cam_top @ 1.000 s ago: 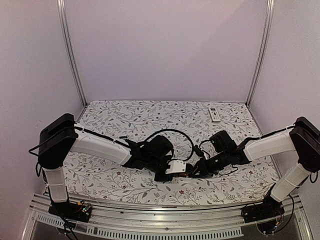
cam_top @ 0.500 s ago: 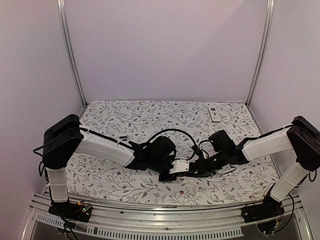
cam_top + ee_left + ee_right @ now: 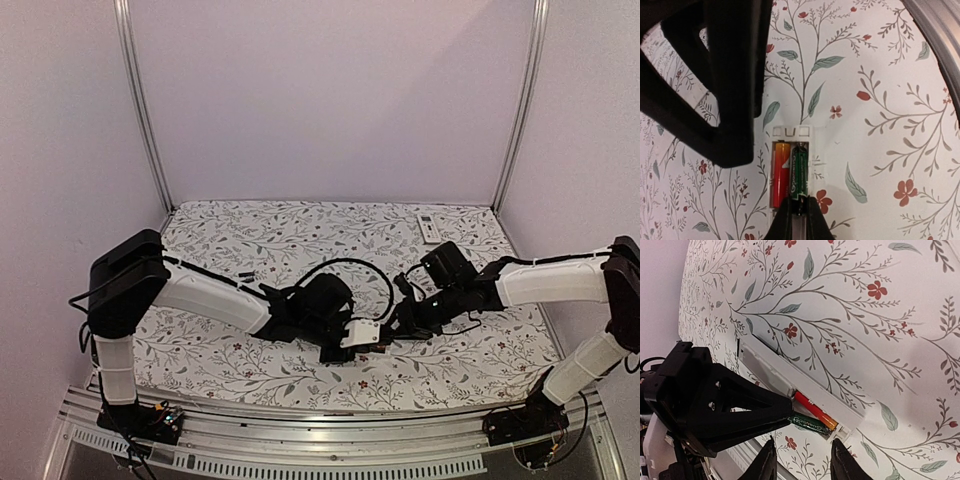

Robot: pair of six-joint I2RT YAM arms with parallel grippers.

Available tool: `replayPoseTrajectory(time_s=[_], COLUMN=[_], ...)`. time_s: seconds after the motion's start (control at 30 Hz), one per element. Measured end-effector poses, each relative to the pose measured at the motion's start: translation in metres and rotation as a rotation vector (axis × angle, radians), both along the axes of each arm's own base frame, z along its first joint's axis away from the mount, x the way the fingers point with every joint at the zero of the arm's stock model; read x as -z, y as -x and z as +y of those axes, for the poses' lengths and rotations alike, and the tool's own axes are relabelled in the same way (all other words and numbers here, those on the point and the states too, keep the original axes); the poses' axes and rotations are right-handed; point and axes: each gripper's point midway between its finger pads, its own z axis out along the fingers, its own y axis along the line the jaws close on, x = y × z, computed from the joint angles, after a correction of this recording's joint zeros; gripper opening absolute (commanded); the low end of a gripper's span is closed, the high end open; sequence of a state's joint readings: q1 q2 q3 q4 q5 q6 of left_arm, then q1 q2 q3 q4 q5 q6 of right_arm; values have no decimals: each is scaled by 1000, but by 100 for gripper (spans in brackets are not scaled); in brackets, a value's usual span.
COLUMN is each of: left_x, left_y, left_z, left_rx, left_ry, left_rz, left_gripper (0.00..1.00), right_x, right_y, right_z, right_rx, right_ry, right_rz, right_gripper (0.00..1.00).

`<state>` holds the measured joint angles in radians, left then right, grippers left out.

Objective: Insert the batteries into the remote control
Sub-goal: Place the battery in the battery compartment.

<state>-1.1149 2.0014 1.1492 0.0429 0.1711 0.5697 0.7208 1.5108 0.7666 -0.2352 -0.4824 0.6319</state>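
The remote control (image 3: pixel 772 370) lies flat on the flowery cloth (image 3: pixel 250 240). It is near the front of the table, between the two arms. Its back is open, so the battery slot (image 3: pixel 816 162) shows.

Two batteries lie in the slot, side by side and touching. One is the red battery (image 3: pixel 780 172), which is red with an orange end. It lies flat in its place. The other is the dark battery (image 3: pixel 800 167), which is black and green. It lies right next to the red one. I cannot tell if it is pushed all the way down.

The left gripper (image 3: pixel 800 215) is almost closed. Its two thin fingers (image 3: pixel 786 222) pinch one end of the dark battery, one finger on each side. The tip of the gripper is right at the end of the slot.

The right gripper (image 3: pixel 802 462) is partly open. Its fingers stand a little apart and nothing is between them. It hangs just beside the end of the remote control where the batteries are. As far as the pictures show, it touches no battery. In the left wrist view it shows as a big black shape close to the slot.

A second remote (image 3: pixel 428 229) lies well apart from all this, at the back right of the cloth.
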Motion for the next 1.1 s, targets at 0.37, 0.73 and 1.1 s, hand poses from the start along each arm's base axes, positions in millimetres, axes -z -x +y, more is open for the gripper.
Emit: replayPoseTrajectory(time_s=[0.37,0.73,1.1], left_x=[1,2,2], left_y=[-2,-5,-15], left_z=[-4,-10,-8], left_rx=[-1,2,28], left_ry=[17,31,54], left_rz=[-6,-14,25], left_gripper=[0,0,0], right_x=[30,43,43], right_y=[10,19,17], right_z=[-13,-8,-9], right_rx=[14,-1,-62], right_ry=[42,-2,-1], right_rz=[77,133,108], right_gripper=[37,34,34])
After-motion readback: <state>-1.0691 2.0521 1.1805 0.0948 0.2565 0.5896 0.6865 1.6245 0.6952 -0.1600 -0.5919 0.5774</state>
